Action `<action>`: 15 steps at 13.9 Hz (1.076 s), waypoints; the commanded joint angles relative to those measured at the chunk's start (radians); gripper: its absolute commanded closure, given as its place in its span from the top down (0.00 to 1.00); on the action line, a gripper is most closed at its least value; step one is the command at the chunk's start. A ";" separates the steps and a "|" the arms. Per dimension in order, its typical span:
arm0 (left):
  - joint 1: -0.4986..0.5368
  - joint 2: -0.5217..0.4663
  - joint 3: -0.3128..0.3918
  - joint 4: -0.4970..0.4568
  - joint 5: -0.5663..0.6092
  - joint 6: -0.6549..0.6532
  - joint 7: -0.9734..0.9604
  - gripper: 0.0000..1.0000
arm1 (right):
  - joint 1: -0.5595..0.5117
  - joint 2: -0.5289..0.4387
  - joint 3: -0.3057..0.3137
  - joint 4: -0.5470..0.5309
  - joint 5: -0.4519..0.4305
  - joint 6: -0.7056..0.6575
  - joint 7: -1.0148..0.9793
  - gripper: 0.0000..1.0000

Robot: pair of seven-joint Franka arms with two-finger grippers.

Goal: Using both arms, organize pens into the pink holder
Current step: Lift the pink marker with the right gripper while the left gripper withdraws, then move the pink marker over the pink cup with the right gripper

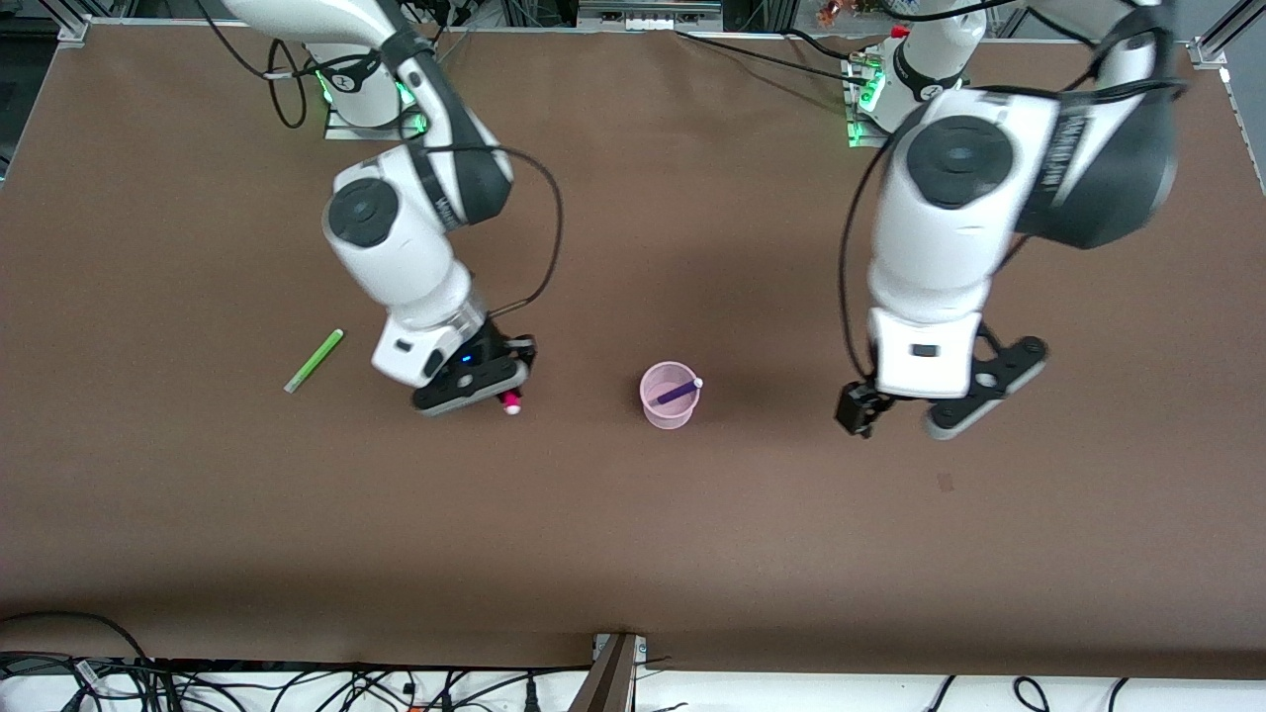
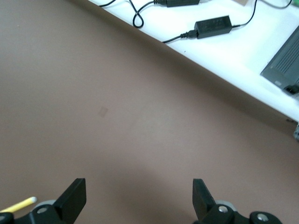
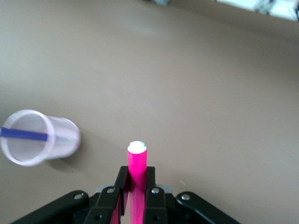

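Observation:
The pink holder (image 1: pixel 665 413) stands mid-table with a dark purple pen (image 1: pixel 678 392) leaning inside it. My right gripper (image 1: pixel 499 391) hangs over the table between the holder and a lime green pen (image 1: pixel 315 360) that lies flat toward the right arm's end. It is shut on a magenta pen (image 3: pixel 137 163), whose white cap points ahead; the holder (image 3: pixel 65 135) and purple pen (image 3: pixel 23 134) show beside it. My left gripper (image 2: pixel 139 193) is open over bare table toward the left arm's end, nothing between its fingers (image 2: pixel 74 196). A yellow pen (image 2: pixel 18 205) lies beside one finger.
The table's front edge runs close by in the left wrist view, with a power adapter (image 2: pixel 212 25) and cables on the white floor past it. A small dark mark (image 1: pixel 945 482) sits on the brown tabletop near the left gripper.

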 commanded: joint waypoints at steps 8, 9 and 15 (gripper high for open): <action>0.241 -0.222 -0.015 -0.327 -0.210 -0.001 0.752 1.00 | 0.139 0.334 -0.021 0.473 -0.163 0.074 0.265 0.00; 0.262 -0.247 -0.017 -0.366 -0.216 0.009 0.815 1.00 | 0.156 0.382 -0.021 0.539 -0.190 0.074 0.320 0.00; 0.320 -0.272 -0.017 -0.458 -0.233 0.062 1.025 1.00 | 0.220 0.487 -0.069 0.596 -0.243 0.210 0.409 0.00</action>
